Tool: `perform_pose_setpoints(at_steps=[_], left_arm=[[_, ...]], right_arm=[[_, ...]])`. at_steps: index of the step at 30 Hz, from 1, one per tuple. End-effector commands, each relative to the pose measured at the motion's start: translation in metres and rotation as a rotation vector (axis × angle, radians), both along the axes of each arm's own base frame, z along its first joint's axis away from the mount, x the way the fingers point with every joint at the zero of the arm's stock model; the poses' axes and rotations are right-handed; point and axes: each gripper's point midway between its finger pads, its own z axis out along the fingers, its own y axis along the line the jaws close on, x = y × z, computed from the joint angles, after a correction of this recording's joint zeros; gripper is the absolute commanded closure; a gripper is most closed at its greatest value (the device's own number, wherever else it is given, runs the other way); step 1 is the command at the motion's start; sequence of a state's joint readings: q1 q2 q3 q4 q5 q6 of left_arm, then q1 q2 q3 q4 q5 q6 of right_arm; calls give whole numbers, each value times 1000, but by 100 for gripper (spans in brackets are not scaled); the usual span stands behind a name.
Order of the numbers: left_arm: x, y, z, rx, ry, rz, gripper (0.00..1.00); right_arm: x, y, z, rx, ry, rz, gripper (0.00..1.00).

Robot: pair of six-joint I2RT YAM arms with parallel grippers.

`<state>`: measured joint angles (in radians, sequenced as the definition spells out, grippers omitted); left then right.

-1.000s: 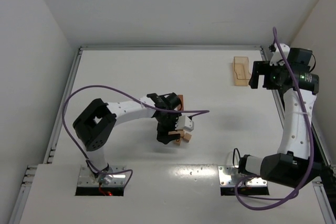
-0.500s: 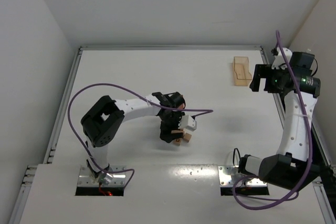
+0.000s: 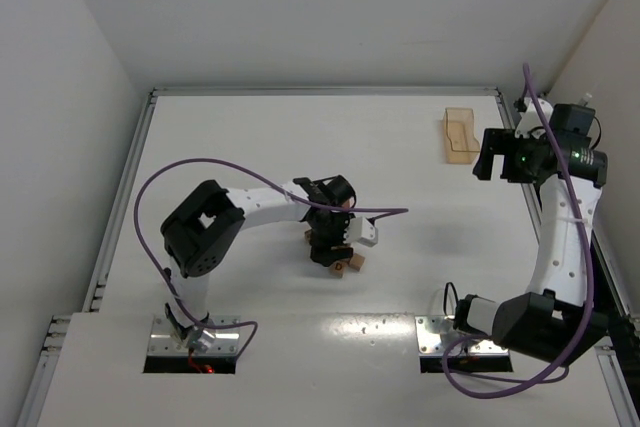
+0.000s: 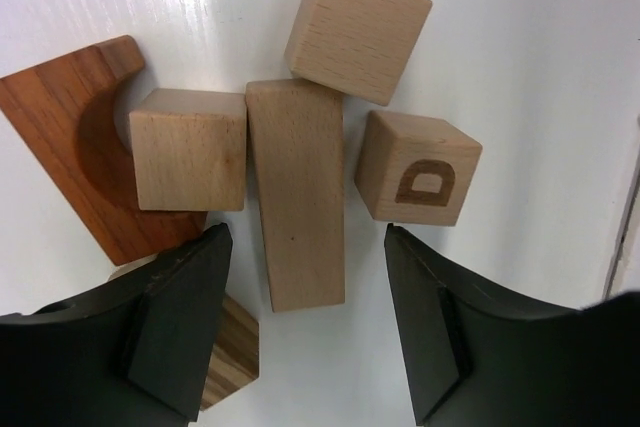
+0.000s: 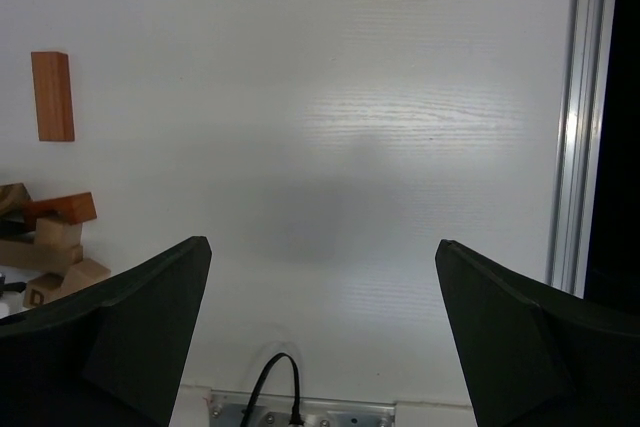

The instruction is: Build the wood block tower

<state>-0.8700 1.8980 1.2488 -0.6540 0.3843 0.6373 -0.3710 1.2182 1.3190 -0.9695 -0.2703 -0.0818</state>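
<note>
The worktop point(image 3: 250, 127) is a glossy white board with a faint grain, boxed in by plain white walls. My landmark is the light tan wooden bar point(image 4: 297, 207), which lies flat with smooth faces.

Touching the bar's far end is a plain tan cube point(image 4: 358, 2), turned at an angle. A second plain cube point(image 4: 188, 147) sits against the bar's left side. Beyond that cube is a reddish-brown arch point(image 4: 80, 147) with its curved cut-out facing the cube. Just right of the bar stands a cube branded with a dark "D" point(image 4: 418, 169). All of these rest in a single layer.

My left claw point(image 4: 302, 247) hangs over the bar, fingers apart, with a gap on each side.

Far right of the bar, my right claw point(image 5: 322, 245) is spread wide and holds nothing, near a translucent tan tray point(image 3: 459, 135).
</note>
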Motion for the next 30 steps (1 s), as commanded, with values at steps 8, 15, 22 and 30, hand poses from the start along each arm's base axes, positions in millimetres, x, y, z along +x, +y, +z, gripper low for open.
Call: perform_pose_setpoints(at_steps=[8, 15, 22, 30], left_arm=[[1, -12, -3, -29, -1, -18, 52], [-6, -16, 8, -49, -14, -28, 95], [-16, -14, 63, -137, -124, 31, 100], [4, -13, 173, -295, -304, 386, 100]], right_arm=[[-2, 0, 8, 6, -41, -8, 7], [-5, 3, 10, 9, -54, -2, 7], [-9, 16, 2, 71, -52, 21, 7], [-4, 25, -5, 137, -48, 8, 7]])
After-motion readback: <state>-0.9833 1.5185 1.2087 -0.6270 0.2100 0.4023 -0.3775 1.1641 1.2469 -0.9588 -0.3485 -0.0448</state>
